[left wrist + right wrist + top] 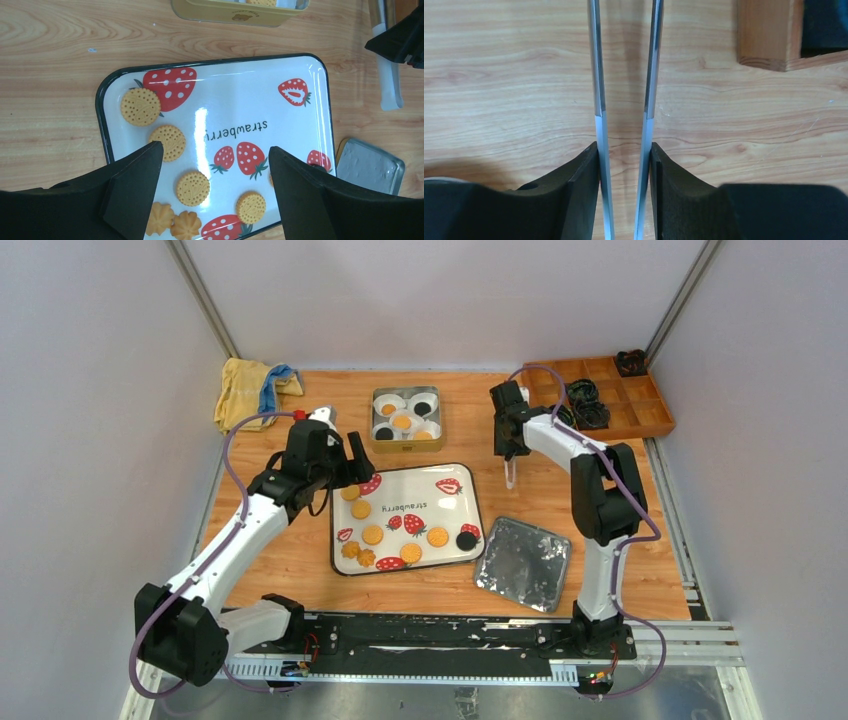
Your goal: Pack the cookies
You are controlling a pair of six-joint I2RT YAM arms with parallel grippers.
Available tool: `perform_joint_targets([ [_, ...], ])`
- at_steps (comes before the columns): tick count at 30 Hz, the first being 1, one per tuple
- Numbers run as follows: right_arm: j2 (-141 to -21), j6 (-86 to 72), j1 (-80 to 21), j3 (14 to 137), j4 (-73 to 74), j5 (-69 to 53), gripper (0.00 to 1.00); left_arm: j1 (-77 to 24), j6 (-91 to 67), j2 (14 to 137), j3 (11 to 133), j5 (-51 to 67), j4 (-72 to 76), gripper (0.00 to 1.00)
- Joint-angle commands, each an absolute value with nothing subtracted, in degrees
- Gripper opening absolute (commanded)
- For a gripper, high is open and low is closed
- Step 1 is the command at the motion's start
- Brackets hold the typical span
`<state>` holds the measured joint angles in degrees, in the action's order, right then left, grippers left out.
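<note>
Several golden cookies (372,535) and one black cookie (466,539) lie on the white strawberry tray (420,490). Round cookies (193,188) and two flower-shaped ones (161,218) show in the left wrist view. My left gripper (350,465) (215,150) hovers open over the tray's (300,130) left end with nothing between its fingers. My right gripper (510,445) (624,147) is partly open around a pair of metal tongs (598,100) (511,475) that hang over bare wood, right of the tray. The tongs' tips (387,85) stand apart and hold nothing.
A square yellow tin (377,443) behind the tray holds white paper cups with cookies in them. Its silver lid (522,563) lies to the tray's front right. A wooden compartment box (620,405) sits at the back right and a yellow cloth (245,390) at the back left.
</note>
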<state>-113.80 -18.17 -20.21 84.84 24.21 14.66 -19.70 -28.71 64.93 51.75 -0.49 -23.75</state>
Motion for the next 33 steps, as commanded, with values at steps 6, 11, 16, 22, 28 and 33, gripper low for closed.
perform_joint_targets([
  [6,-118.0,-19.0,-18.0,86.5,28.5,11.0,0.61,-20.0,-28.0,64.5,51.8,-1.5,-23.9,0.85],
  [11,-115.6,-18.5,-18.0,87.5,28.2,9.9,0.66,-20.0,-27.0,64.4,53.6,-2.3,-24.2,0.88],
  [16,-110.1,-18.5,-18.1,86.9,27.6,9.0,0.68,-20.0,-25.6,63.9,57.4,-5.6,-25.3,0.91],
  [22,-99.8,-17.7,-19.1,81.6,27.5,11.2,0.68,-20.0,-26.1,63.6,60.2,-5.9,-25.4,0.92],
  [28,-90.7,-15.8,-23.1,73.4,27.6,11.4,0.30,-20.0,-27.3,62.0,57.1,-4.7,-24.4,0.88],
  [33,-90.8,-16.7,-28.2,69.1,28.3,7.6,0.03,-20.0,-28.4,63.0,55.9,-2.3,-24.1,0.87],
])
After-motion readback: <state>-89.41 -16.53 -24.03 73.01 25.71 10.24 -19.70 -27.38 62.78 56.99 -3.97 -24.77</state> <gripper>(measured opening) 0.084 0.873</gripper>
